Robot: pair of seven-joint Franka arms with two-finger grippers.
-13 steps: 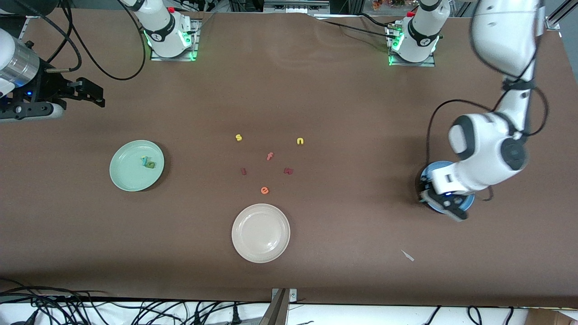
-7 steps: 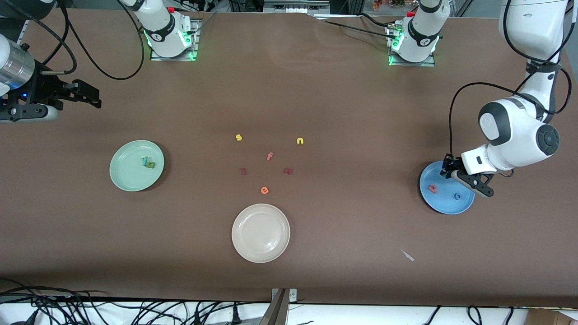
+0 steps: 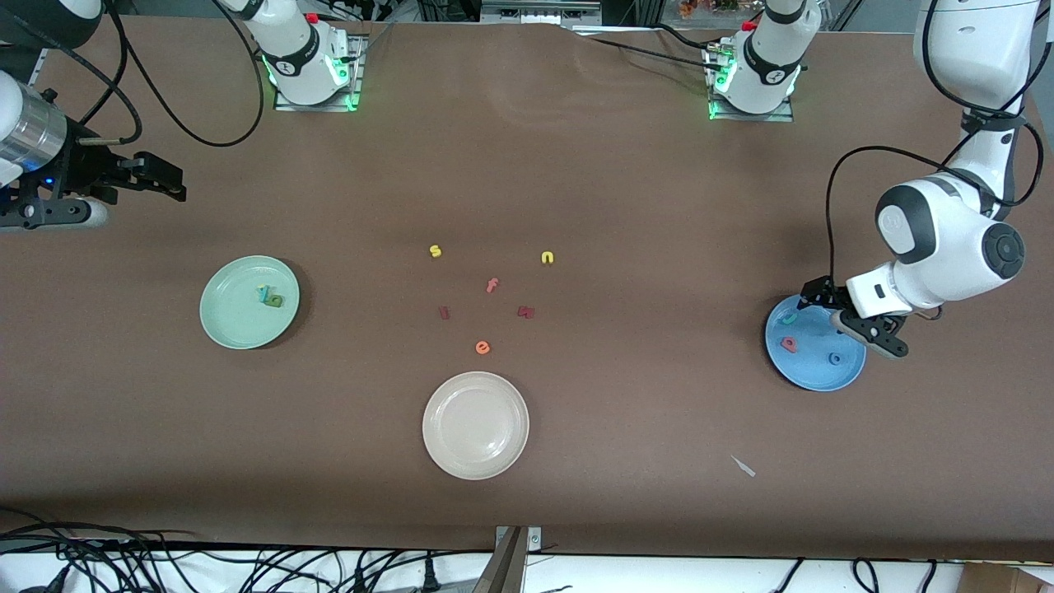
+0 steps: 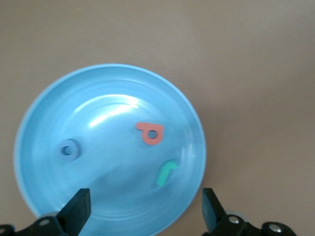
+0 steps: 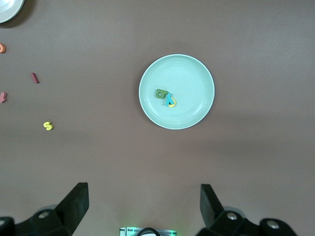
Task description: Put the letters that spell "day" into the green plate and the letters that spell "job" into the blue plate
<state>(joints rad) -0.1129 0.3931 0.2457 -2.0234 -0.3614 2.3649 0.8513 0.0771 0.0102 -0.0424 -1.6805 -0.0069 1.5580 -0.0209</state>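
Note:
The blue plate [image 3: 811,372] [image 4: 108,98] lies toward the left arm's end of the table. In it lie the teal "j" [image 3: 789,319] [image 4: 166,173], the salmon-pink "b" [image 3: 789,344] [image 4: 150,133] and the dark blue "o" [image 3: 835,358] [image 4: 69,149]. My left gripper [image 3: 852,319] [image 4: 145,209] hangs open over the plate and holds nothing. The green plate [image 3: 235,323] [image 5: 192,78] holds the dark green "d" [image 3: 276,301] [image 5: 161,93], the teal "y" [image 3: 264,292] [image 5: 170,99] and the yellow "a" [image 5: 172,104] under the "y". My right gripper [image 3: 169,181] [image 5: 142,206] waits open over bare table at the right arm's end.
A cream-white plate [image 3: 475,461] sits nearest the front camera. Mid-table lie a yellow "s" [image 3: 436,251], a yellow "n" [image 3: 547,258], a pink "f" [image 3: 492,285], two dark red letters [image 3: 444,312] [image 3: 526,311] and an orange "e" [image 3: 482,347]. A white scrap [image 3: 743,466] lies near the blue plate.
My left gripper has shifted sideways above the blue plate and opened, and the teal "j" now lies in the plate. The right arm has barely shifted.

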